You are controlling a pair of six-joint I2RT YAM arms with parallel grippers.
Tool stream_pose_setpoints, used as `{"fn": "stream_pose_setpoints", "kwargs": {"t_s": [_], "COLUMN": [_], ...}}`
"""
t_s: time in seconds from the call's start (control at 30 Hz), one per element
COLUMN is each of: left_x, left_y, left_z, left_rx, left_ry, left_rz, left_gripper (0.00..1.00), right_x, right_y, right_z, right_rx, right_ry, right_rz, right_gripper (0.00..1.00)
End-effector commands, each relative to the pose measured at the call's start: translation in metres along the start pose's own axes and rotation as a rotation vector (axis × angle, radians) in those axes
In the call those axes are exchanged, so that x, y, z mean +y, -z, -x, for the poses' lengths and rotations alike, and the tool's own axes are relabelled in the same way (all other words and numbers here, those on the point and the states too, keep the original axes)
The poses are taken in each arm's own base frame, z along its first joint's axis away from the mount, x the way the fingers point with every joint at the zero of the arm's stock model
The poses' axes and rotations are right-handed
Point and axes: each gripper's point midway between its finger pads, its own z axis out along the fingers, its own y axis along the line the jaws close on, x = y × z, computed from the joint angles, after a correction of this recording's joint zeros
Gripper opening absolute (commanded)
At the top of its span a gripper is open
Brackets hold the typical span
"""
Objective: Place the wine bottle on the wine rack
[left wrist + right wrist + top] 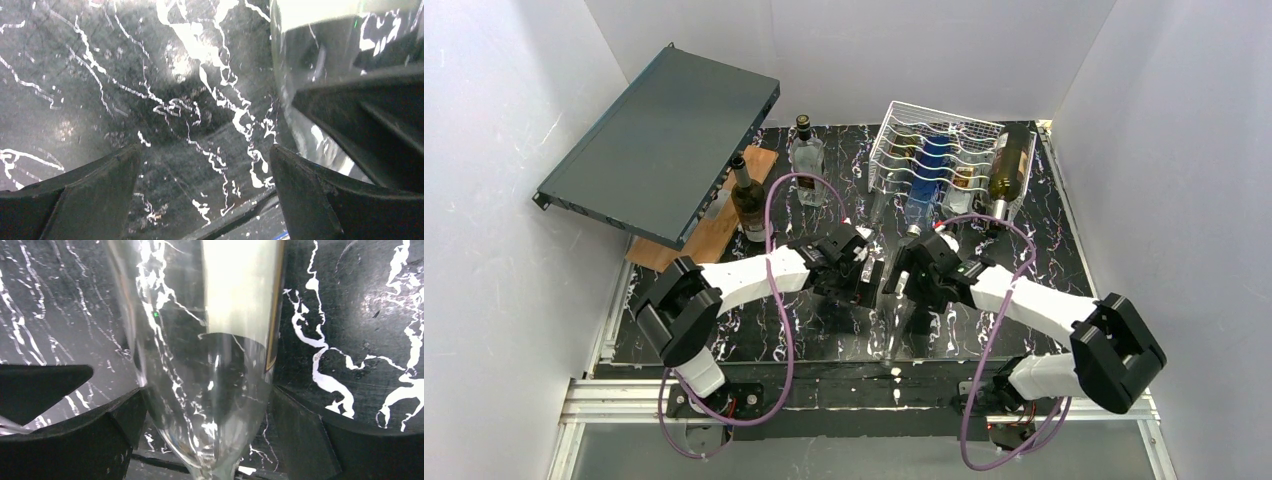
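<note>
Clear-glass wine bottle [210,365] with a cream label sits on the marbled counter [1044,250] between both arms, well apart from the wine rack [934,150] at the back right. Right gripper [205,392]: jaws fully spread, flanking the bottle; no clamp on the glass is evident. Left gripper [205,155]: jaws wide, empty, bottle just beside it. Step in hand, as judged: acquiring the grasp. Next move calls for closing squarely on the body, then lifting toward a free cradle.
</note>
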Motion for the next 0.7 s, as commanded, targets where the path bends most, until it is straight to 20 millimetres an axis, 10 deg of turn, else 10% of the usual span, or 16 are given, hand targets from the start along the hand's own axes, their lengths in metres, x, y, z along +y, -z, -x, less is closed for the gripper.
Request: {"fn": "stream_pose_setpoints", "kwargs": {"t_s": [0.0,0.43,0.67], "left_x": [-0.001,-0.011,-0.024], "left_y": [0.029,0.165,0.174], "left_z": [0.003,0.074,0.103], "left_rx": [-0.049,-0.330,-0.447], "left_ry": [0.004,-0.172,-0.168], "left_rz": [-0.011,0.025,-0.012], "left_gripper": [0.98,0.98,0.98], "right_x": [-0.025,-0.038,-0.038], "right_y": [-0.008,-0.018,-0.028], "right_z": [0.010,0.032,0.026], "right_rx": [-0.035,-0.051,-0.020], "right_ry": [0.061,0.350,0.466], "right_rz": [-0.135,-0.263,-0.210], "right_gripper": [0.98,0.98,0.98]}}
